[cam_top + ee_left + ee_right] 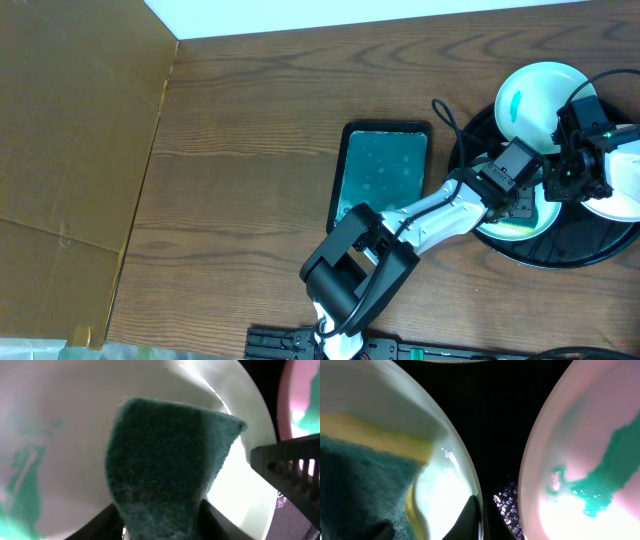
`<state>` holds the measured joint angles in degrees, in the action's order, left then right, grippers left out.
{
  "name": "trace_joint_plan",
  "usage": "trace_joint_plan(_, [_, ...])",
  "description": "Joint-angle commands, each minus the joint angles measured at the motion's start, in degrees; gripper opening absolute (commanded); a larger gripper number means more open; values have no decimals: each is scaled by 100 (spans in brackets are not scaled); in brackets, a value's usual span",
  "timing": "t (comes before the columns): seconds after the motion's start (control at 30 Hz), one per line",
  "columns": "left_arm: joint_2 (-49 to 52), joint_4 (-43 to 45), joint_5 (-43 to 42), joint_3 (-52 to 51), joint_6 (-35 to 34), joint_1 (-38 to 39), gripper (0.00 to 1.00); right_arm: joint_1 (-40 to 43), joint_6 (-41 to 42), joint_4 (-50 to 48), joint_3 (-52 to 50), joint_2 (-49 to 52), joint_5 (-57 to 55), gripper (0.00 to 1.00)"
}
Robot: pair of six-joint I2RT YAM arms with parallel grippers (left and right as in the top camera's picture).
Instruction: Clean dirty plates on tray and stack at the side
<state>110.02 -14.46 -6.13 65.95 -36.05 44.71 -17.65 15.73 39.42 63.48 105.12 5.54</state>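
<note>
**Q:** What is shown, and how many of each?

**A:** Three white plates point(540, 95) sit at one round black tray point(560, 262). They are a far plate, a right plate point(628, 190) and a near plate point(515, 228). There is also one sponge point(165, 465), one rectangular teal tray point(383, 175) and two grippers.

**Q:** How do the grippers stand?

**A:** The left gripper point(162, 527) is clamped on the sponge, with the yellow side against the near plate. The right gripper point(479, 522) has its jaws together at that plate's rim.

**Q:** What is obscured?

**A:** From overhead, the arm hides most of the near plate and the frame edge cuts off the right plate. Both wrist views are blurred. Whether the right gripper pinches the rim cannot be told.
</note>
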Motion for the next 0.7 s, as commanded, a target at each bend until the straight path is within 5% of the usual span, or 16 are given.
trace_joint_plan(0.0, [109,-39,87,-11,-4,-11,34,-46,-13,83,48,26,74,1])
trace_joint_plan(0.3, [87,-411,990,-9,20,-85,14,-46,-13,87,48,26,74,1])
trace_joint_plan(0.47, [26,-903,1893,-9,22,-334,12,-46,-13,107,48,26,72,1])
trace_joint_plan(0.67, [-4,-1058,2035,-9,42,-754,12,-46,-15,105,48,26,72,1])
